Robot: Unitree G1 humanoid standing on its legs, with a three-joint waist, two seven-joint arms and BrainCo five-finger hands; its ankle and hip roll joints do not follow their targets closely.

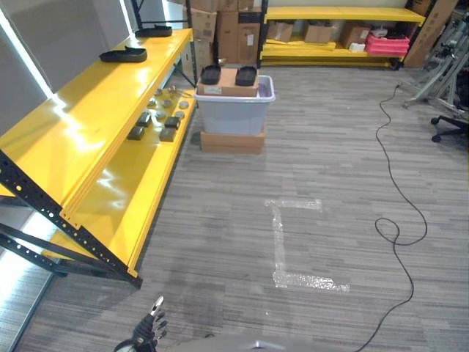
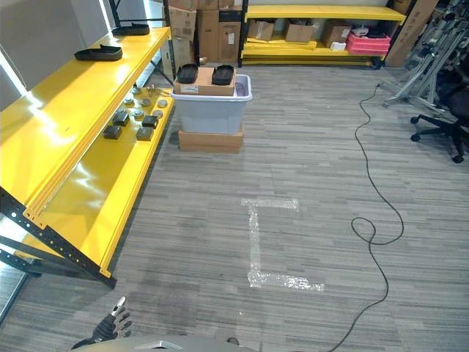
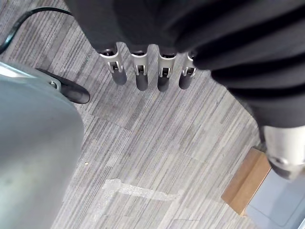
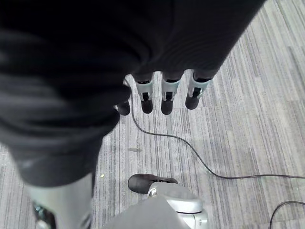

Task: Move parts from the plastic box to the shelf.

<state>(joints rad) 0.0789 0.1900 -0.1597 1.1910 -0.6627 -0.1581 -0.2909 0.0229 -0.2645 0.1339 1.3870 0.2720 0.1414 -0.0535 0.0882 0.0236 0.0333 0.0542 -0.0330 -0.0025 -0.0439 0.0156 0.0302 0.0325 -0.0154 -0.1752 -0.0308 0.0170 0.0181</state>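
Observation:
A pale grey plastic box [image 1: 234,111] stands on a flat cardboard box [image 1: 232,141] on the floor, far ahead beside the yellow shelf [image 1: 88,110]. A cardboard sheet across its top carries two black oval parts [image 1: 211,74]. Several small dark and metal parts [image 1: 157,121] lie on the shelf's lower level, and two black parts [image 1: 123,54] sit on its top level. My left hand [image 1: 150,326] hangs low at the near edge, fingers [image 3: 138,71] straight and holding nothing. My right hand [image 4: 164,95] points at the floor, open and holding nothing.
A clear tape mark [image 1: 293,242] runs across the grey carpet between me and the box. Stacked cardboard boxes [image 1: 238,29] stand behind the plastic box. A second yellow shelf [image 1: 333,33] with boxes and a pink crate lines the far wall. An office chair [image 1: 451,125] stands at right.

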